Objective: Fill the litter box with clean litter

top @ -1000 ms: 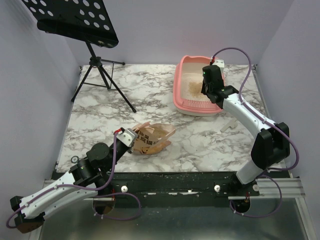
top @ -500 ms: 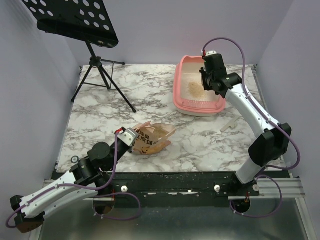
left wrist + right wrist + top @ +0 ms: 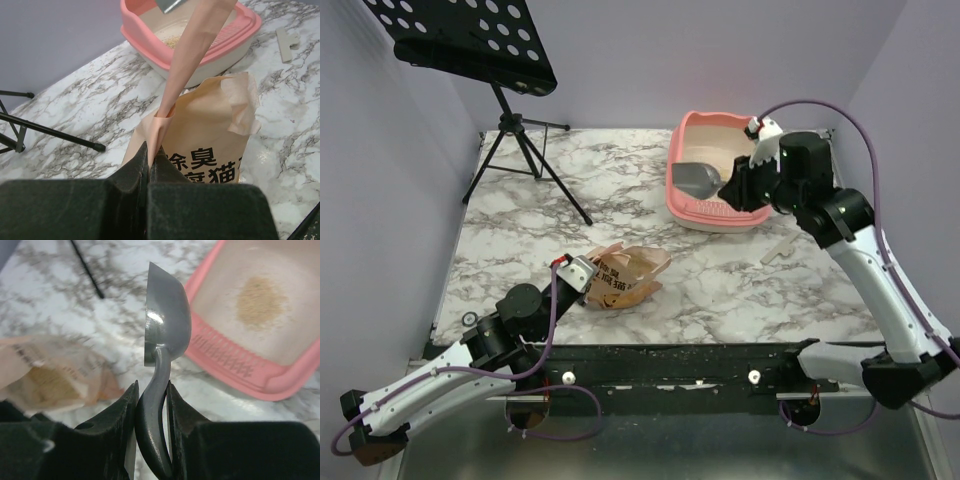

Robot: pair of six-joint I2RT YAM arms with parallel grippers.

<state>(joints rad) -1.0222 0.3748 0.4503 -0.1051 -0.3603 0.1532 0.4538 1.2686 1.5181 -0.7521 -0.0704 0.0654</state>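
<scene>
The pink litter box (image 3: 720, 215) stands at the back right of the table. A small pile of tan clean litter (image 3: 261, 301) lies on its pale floor and also shows in the left wrist view (image 3: 172, 42). My right gripper (image 3: 735, 185) is shut on the handle of a grey metal scoop (image 3: 167, 315). The scoop hangs above the box's near-left rim (image 3: 240, 370) and its bowl looks empty. My left gripper (image 3: 148, 160) is shut on the top flap of the orange-tan printed bag (image 3: 625, 275). The bag stands on the table with its mouth open upward.
A black tripod (image 3: 525, 150) with a perforated music desk (image 3: 470, 40) stands at the back left. A pale plastic piece lies on the table right of the bag. Purple walls close in the left, back and right sides.
My right arm has pulled back and risen, carrying the scoop from inside the litter box to above its near-left rim. The left arm and bag have not moved.
</scene>
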